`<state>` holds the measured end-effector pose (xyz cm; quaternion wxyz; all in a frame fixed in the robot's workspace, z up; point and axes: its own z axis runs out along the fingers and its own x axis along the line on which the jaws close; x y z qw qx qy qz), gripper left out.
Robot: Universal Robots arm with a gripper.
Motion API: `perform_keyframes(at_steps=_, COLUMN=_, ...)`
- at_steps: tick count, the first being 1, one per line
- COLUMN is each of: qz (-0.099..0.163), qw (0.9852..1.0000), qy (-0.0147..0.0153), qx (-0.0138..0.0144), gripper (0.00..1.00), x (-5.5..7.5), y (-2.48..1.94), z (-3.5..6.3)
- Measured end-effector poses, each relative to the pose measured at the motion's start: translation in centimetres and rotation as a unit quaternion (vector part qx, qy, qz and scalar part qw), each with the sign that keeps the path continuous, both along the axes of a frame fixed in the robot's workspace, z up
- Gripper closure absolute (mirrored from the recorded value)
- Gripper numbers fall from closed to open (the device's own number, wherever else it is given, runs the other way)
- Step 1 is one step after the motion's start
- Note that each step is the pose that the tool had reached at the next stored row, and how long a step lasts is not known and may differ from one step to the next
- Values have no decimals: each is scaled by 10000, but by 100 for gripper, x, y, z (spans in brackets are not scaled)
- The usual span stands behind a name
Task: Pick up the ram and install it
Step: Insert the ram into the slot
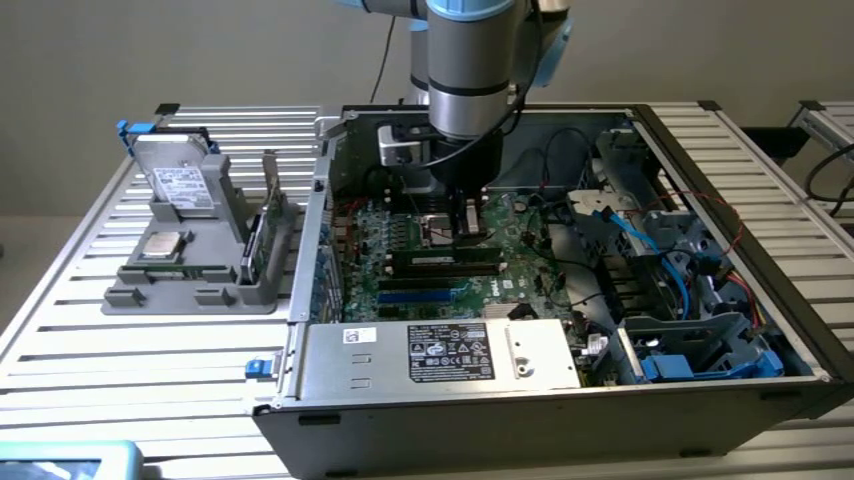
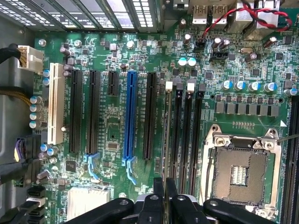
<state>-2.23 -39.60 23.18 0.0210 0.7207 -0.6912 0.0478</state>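
My gripper (image 1: 463, 232) reaches down into the open computer case (image 1: 320, 200) over the green motherboard (image 2: 112, 51). Its two black fingers (image 2: 159, 196) stand close together, shut on the ram (image 1: 447, 262). In the exterior view the ram is a long dark stick directly under the fingers. In the wrist view the ram (image 2: 166, 135) shows edge-on as a thin line running along the outermost of several black memory slots (image 2: 187, 135), beside the CPU socket (image 2: 243, 163). Whether it is seated in the slot I cannot tell.
A grey holder (image 1: 200, 270) on the exterior view's left carries a silver hard drive (image 1: 180, 185) and a green card (image 1: 267, 235). The power supply (image 1: 441, 352) fills the case's near side. Blue cables (image 1: 641, 230) and drive cages crowd the right. A blue slot (image 2: 131, 116) lies nearby.
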Motion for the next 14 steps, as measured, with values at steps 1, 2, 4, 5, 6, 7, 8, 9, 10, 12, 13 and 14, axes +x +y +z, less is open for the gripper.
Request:
perform_keyframes(at_steps=1, qz=0, qw=10000, qy=1, qx=1, gripper=86, x=0, y=0, z=-2)
perform_keyframes(at_steps=2, qz=0, qw=10000, qy=2, qx=2, gripper=86, x=0, y=0, z=-3)
perform_keyframes(at_steps=4, qz=0, qw=10000, qy=3, qx=5, gripper=86, x=0, y=0, z=-5)
perform_keyframes(at_steps=5, qz=0, qw=10000, qy=3, qx=6, gripper=86, x=0, y=1, z=-6)
perform_keyframes(at_steps=6, qz=0, qw=10000, qy=2, qx=7, gripper=86, x=0, y=2, z=-6)
perform_keyframes(at_steps=7, qz=0, qw=10000, qy=3, qx=7, gripper=86, x=0, y=2, z=-7)
perform_keyframes(at_steps=8, qz=0, qw=10000, qy=3, qx=7, gripper=86, x=0, y=2, z=-8)
perform_keyframes(at_steps=9, qz=0, qw=10000, qy=2, qx=8, gripper=86, x=0, y=2, z=-11)
perform_keyframes(at_steps=10, qz=-1, qw=10000, qy=3, qx=8, gripper=86, x=0, y=2, z=-11)
perform_keyframes(at_steps=12, qz=-5, qw=10000, qy=3, qx=9, gripper=86, x=-1, y=2, z=-12)
perform_keyframes(at_steps=13, qz=-8, qw=10000, qy=3, qx=10, gripper=86, x=-1, y=2, z=-13)
perform_keyframes(at_steps=14, qz=-11, qw=10000, qy=3, qx=10, gripper=86, x=-1, y=2, z=-13)
